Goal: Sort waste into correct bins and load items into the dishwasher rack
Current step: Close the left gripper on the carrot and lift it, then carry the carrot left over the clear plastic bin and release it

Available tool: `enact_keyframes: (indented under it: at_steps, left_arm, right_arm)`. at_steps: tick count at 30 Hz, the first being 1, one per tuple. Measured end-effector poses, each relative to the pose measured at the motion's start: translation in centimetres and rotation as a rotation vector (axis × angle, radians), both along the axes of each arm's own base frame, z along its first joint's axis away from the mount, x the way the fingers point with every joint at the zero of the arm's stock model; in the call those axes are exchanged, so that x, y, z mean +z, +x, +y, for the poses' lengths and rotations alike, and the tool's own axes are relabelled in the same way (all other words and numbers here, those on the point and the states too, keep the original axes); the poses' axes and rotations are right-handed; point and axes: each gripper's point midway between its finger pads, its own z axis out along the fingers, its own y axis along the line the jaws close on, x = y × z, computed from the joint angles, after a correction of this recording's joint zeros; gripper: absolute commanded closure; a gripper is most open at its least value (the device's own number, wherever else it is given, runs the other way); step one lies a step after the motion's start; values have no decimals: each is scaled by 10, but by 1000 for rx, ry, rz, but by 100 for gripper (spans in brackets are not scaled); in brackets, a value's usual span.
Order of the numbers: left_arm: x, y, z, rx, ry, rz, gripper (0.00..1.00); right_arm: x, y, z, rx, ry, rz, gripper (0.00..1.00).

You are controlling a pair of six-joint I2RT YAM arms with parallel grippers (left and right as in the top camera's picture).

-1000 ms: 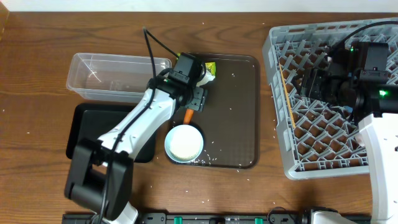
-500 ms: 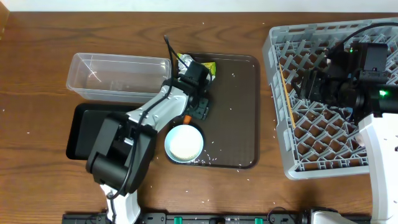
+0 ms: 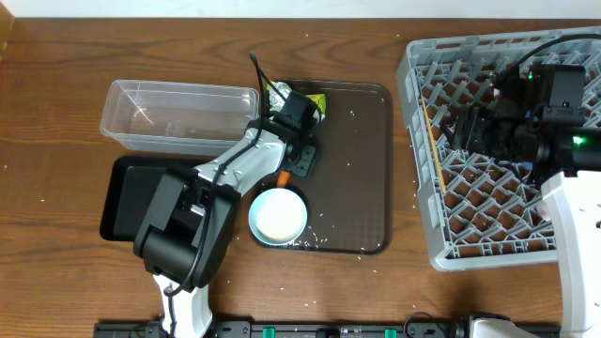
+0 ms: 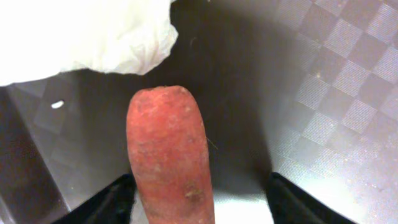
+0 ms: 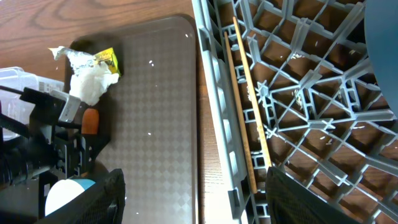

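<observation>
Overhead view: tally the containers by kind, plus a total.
Dishwasher rack: 1
Clear tub: 1
Trays: 2 (black tray, brown tray)
Bowl: 1
Total: 5

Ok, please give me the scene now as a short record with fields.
left gripper: open, fingers either side of the carrot stick
carrot stick: lying on the brown tray, beside the wrapper
bowl: upright, at a corner of the brown tray
chopsticks: in the rack, by the wall nearest the tray
right gripper: open, over the rack
</observation>
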Motion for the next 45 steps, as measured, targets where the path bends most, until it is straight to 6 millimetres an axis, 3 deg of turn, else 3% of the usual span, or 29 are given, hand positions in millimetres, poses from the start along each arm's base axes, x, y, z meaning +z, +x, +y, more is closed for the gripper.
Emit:
enact_keyframes:
  at_steps: [6,18,20,28,30,31,35,41,45]
  left_arm:
    - [1,1,0,-14,5,-3,65]
    - [11,-9,3,-27,24,25,65]
    - [25,-9,3,-28,14,5,65]
    - [116,-2,-1,-27,-87,-200,65]
    - [130,-1,-1,-32,-101,-233,47]
    - [132,0,-1,-36,-103,-242,44]
    - [116,3,-3,-37,-90,-216,35]
    - [51,3,1,-45,1,-91,34]
    - [28,7,5,-41,44,-70,33]
  right_arm:
    - [0,0,0,0,0,0,34]
    - [0,0,0,0,0,0,35]
    - [0,0,0,0,0,0,34]
    - [0,0,0,0,0,0,35]
    - [0,0,0,0,0,0,34]
    - [0,0,0,0,0,0,34]
    - [0,0,0,0,0,0,34]
    - [-1,-1,0,0,0,6,32]
    - [-1,-2,0,0,1,10,32]
